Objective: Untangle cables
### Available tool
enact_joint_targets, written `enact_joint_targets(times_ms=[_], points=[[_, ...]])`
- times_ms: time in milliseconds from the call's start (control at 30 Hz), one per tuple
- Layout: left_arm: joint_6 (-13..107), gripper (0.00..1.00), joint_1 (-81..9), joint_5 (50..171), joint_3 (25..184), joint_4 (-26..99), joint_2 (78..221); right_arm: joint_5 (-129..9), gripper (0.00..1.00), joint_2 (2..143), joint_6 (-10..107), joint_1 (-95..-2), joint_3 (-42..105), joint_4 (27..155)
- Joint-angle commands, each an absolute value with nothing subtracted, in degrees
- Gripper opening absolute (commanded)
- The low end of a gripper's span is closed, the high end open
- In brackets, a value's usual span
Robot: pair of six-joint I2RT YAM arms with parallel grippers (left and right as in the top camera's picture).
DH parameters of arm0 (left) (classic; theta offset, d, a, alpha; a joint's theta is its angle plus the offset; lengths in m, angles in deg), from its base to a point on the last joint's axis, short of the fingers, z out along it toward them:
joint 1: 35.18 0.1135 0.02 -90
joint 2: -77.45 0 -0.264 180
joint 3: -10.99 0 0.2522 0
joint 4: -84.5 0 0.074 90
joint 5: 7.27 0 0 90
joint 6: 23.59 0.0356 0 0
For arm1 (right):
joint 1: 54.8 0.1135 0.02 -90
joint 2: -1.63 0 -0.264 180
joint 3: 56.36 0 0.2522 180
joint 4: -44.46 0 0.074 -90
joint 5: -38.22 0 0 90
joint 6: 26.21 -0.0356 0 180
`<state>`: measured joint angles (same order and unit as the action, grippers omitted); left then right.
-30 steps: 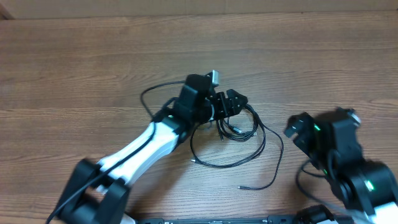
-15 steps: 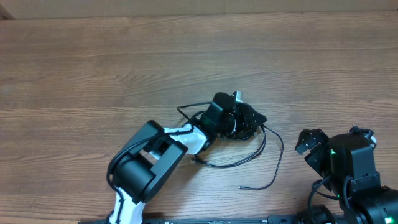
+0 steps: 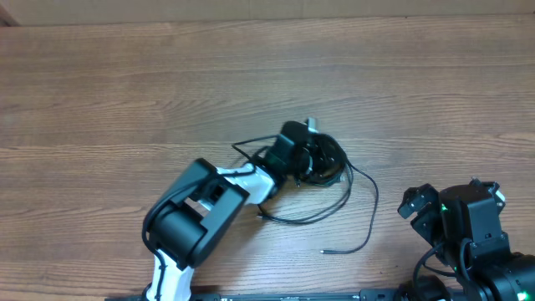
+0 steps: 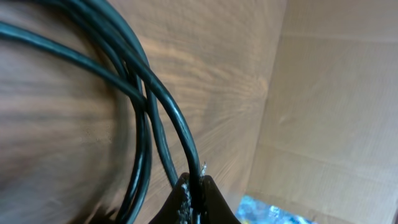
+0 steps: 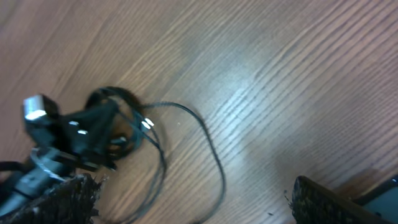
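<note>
Left pincer [image 4: 194,191]: clamped on one strand of the thin black tangled cables [image 4: 175,121], knotted at centre frame overhead. I judge a slow draw toward the bare upper left is best. My right pincer [image 5: 196,199], jaws apart at lower right, should pin the rest.

Black cables [image 4: 169,109]; brown wood-grain table [image 3: 125,84].

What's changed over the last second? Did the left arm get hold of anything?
The left end effector shifted slightly right and toward its base, then shut on the cables. The right end effector drew back toward its base, open as before. The loose end at the front has not moved.
</note>
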<state>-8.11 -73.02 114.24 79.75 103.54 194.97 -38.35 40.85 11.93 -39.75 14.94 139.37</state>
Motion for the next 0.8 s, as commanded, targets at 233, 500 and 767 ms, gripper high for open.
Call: enact_joint_targets(times_ms=[233,500,767], points=[[3.08,0.04,-55.03,143.18,79.99,103.76,195.49,-40.47,0.98,40.7,11.72,-39.92,16.67,138.84],[3.19,0.04,-50.53,142.2,79.99,98.84,190.14,-41.08,0.97,40.7,11.69,-39.92,16.67,134.45],[16.85,0.04,-50.53,125.1,79.99,73.59,170.51,-41.8,0.97,41.72,11.69,-39.92,16.67,132.9]])
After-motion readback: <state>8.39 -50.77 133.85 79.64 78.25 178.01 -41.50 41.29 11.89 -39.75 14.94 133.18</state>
